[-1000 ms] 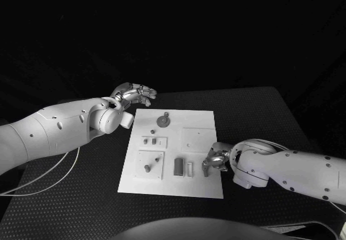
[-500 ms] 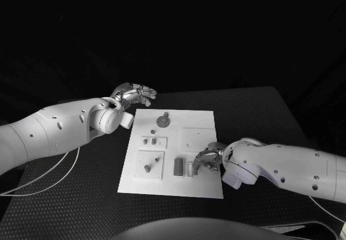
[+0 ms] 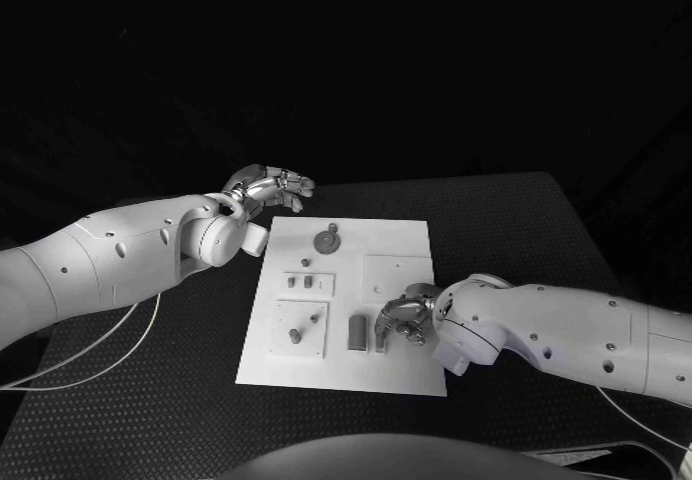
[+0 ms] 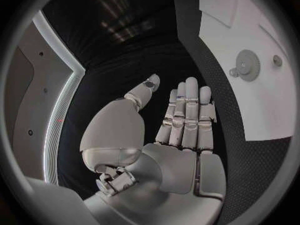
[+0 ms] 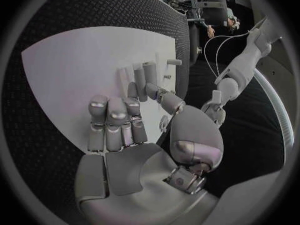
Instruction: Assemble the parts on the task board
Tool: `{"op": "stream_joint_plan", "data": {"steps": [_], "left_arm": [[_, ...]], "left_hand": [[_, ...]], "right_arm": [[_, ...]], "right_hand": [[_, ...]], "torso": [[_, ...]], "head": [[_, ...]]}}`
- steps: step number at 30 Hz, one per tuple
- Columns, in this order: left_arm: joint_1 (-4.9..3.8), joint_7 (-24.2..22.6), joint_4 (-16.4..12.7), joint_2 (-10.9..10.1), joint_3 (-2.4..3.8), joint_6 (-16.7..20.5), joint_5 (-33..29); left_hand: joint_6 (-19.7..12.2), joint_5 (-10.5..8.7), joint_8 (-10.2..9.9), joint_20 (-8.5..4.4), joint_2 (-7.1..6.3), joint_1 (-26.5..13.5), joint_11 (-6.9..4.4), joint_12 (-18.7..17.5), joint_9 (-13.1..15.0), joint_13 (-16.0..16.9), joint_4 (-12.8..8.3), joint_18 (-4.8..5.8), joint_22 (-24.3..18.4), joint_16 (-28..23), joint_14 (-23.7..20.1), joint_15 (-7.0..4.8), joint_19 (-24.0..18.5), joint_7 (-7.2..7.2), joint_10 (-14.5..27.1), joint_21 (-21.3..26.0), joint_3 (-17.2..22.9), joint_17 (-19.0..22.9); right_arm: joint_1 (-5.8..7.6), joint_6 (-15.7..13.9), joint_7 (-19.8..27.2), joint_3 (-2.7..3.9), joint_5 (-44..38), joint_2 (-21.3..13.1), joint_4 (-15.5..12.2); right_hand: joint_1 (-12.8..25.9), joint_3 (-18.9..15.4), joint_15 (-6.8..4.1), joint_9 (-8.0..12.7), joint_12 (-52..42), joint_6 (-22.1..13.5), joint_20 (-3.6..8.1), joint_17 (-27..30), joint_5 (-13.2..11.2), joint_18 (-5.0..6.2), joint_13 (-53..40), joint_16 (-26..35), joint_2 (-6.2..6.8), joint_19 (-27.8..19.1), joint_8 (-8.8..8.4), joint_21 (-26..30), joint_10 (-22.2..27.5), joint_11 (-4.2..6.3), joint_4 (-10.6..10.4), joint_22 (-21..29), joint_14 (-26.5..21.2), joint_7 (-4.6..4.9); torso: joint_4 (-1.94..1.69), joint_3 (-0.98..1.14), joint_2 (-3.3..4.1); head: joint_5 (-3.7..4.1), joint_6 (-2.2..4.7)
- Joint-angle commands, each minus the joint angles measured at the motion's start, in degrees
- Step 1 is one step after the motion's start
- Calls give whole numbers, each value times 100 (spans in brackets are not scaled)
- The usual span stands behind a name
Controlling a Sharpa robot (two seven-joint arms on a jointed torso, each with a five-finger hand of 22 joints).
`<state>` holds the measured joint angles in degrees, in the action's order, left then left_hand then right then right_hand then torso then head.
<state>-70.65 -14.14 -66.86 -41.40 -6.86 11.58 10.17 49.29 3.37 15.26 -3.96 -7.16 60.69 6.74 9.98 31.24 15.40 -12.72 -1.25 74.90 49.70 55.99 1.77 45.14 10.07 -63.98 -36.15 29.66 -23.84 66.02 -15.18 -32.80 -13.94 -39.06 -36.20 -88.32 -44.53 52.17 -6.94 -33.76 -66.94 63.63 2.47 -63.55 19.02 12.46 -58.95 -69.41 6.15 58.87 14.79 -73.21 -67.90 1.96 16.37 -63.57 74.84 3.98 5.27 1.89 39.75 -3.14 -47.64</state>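
The white task board (image 3: pixel 392 238) lies mid-table. On it are a grey gear (image 3: pixel 329 241), two short pegs (image 3: pixel 300 283), a peg (image 3: pixel 296 337) in the near-left block, and a dark grey cylinder (image 3: pixel 356 335) lying beside a paler bar (image 3: pixel 381 339). My right hand (image 3: pixel 404 315) hovers low over the board's near right part, just right of the cylinder, holding a small grey bar. In the right wrist view that hand (image 5: pixel 134 135) has its fingers stretched over the board (image 5: pixel 75 70) and its thumb by the cylinder (image 5: pixel 141 79). My left hand (image 3: pixel 268 188) stays raised off the board's far left corner, its fingers straight and empty (image 4: pixel 181 130).
The black mat (image 3: pixel 505 230) surrounds the board, with free room to the right and at the far side. My left forearm (image 3: pixel 130 255) reaches in from the left towards the board's far left corner. In the left wrist view the gear (image 4: pixel 249 63) and a small peg (image 4: pixel 277 61) sit on the board (image 4: pixel 269 105).
My right hand has slid left from the board's right edge over the board, ending next to the dark cylinder. The left arm and the other parts have stayed put.
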Motion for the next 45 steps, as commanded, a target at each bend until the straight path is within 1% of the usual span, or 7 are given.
{"op": "stream_joint_plan", "data": {"steps": [1, 5, 12, 17, 28, 41, 45], "left_arm": [[-6, -23, -16, 7, 4, -73, 52], [-6, -23, -14, 7, 4, -71, 52], [-6, -21, -21, -5, 4, -69, 54], [-6, -20, -22, -13, 3, -67, 55], [-6, -20, -27, -32, 3, -65, 59], [-6, -19, -24, -21, 3, -65, 60], [-6, -18, -24, -22, 3, -65, 60]], "left_hand": [[-33, -12, 33, 1, -30, -34, 26, 35, -10, -6, 45, -119, 35, -34, -45, -2, -25, -7, 14, 20, -3, -7], [-34, -12, 34, 1, -30, -34, 26, 35, -10, -6, 46, -119, 36, -35, -46, -2, -25, -6, 14, 20, -3, -8], [-35, -13, 35, 2, -30, -35, 27, 36, -10, -6, 48, -119, 38, -36, -47, -1, -25, -6, 15, 21, -3, -10], [-35, -12, 35, 2, -30, -35, 27, 37, -11, -7, 49, -119, 39, -37, -48, -1, -26, -6, 15, 22, -3, -11], [-35, -12, 37, 2, -31, -34, 26, 38, -11, -7, 51, -119, 42, -39, -49, -1, -27, -7, 16, 24, -3, -14], [-35, -12, 39, 3, -31, -35, 27, 39, -11, -7, 55, -119, 45, -40, -50, 0, -27, -6, 17, 25, -4, -16], [-36, -12, 39, 3, -31, -36, 27, 40, -12, -8, 57, -119, 46, -41, -50, 0, -27, -6, 18, 26, -4, -17]], "right_arm": [[-39, 79, 2, -22, -42, 21, 20], [-41, 118, -18, -22, 22, 27, 33], [-47, 192, -39, -22, -114, 2, 31], [-54, 227, -68, -23, -295, -32, 30], [-62, 175, -88, -23, -356, -150, -27], [-64, 229, -72, -23, -306, -57, 33], [-64, 280, -68, -23, -280, -38, 48]], "right_hand": [[-120, -27, -26, 14, 13, 42, 12, 5, -11, 254, -7, 27, -197, 22, -19, -19, -48, 20, 11, 9, 2, 15], [-110, -36, -28, 16, 13, 44, 12, 4, -23, 254, -10, 28, -197, 21, -18, -19, -45, 20, 13, 11, -1, 15], [-98, -52, -30, 19, 12, 48, 14, 3, -53, 254, -18, 29, -200, 19, -15, -20, -43, 21, 17, 15, -4, 13], [-94, -60, -31, 20, 12, 50, 15, 2, -67, 254, -22, 29, -202, 18, -13, -21, -41, 22, 18, 16, -5, 13], [-89, -84, -35, 24, 11, 56, 18, 0, -117, 254, -32, 29, -196, 16, -8, -23, -36, 26, 22, 21, -9, 9], [-89, -90, -38, 24, 9, 65, 21, -1, -115, 254, -38, 28, -191, 16, -3, -24, -39, 30, 22, 24, -8, 5], [-72, -114, -41, 27, 9, 65, 22, -2, -134, 254, -43, 29, -169, 17, -1, -26, -39, 31, 19, 28, -8, 4]], "torso": [[5, 4, 0], [7, -5, -5], [8, 1, -1], [8, -4, -4], [13, 1, -1], [7, 5, -1], [2, 0, 0]], "head": [[-28, -19], [-28, -22], [-43, -30], [-42, -40], [-63, -42], [-71, -50], [-67, -60]]}}
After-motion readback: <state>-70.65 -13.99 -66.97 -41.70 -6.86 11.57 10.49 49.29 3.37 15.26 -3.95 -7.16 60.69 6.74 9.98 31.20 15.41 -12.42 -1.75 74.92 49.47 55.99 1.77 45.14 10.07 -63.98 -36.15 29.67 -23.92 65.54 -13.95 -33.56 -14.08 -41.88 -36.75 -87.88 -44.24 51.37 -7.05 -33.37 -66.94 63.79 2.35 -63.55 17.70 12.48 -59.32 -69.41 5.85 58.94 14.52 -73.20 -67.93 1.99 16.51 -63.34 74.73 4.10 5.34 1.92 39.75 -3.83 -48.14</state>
